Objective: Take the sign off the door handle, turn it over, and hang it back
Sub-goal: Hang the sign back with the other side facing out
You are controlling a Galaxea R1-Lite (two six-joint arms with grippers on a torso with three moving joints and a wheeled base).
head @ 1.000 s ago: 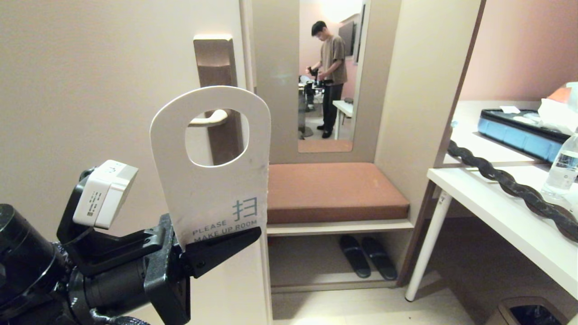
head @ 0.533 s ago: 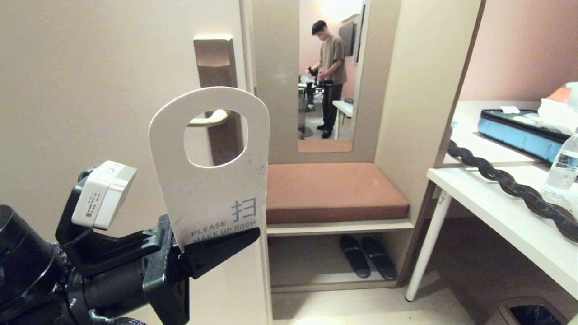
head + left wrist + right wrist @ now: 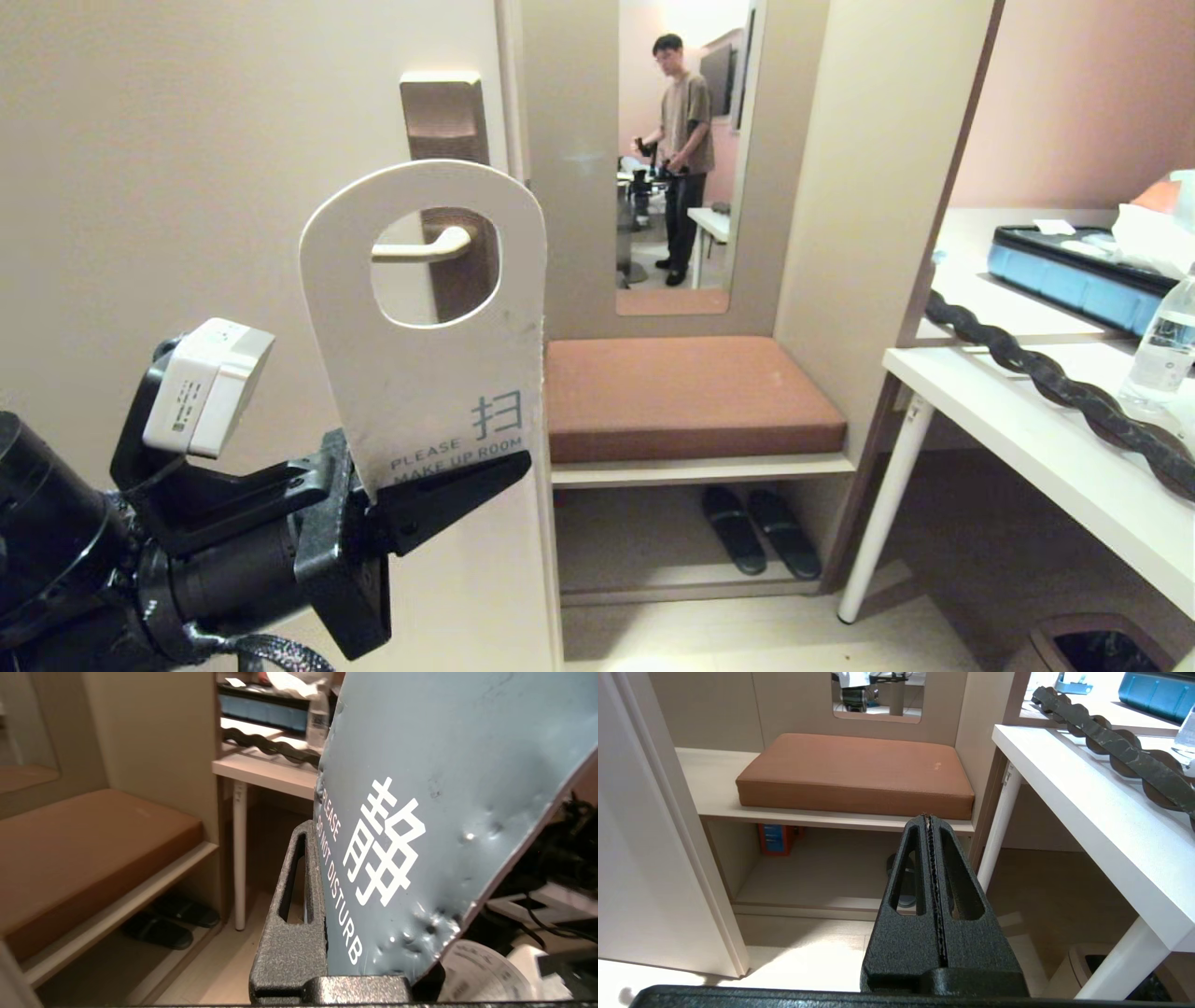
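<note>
The sign (image 3: 425, 373) stands upright in the middle left of the head view, its white side with "PLEASE MAKE UP ROOM" facing the camera (its other side is blue-grey with white "DO NOT DISTURB"). Through its big hole shows the door handle (image 3: 422, 248), a thin cream bar lying flat.

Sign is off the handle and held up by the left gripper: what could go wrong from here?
1. The left gripper pinches only the bottom edge of the sign, so the sign could swivel or slip.
2. The handle shows through the hole, but its curved tip could catch the rim when the sign goes on.
</note>
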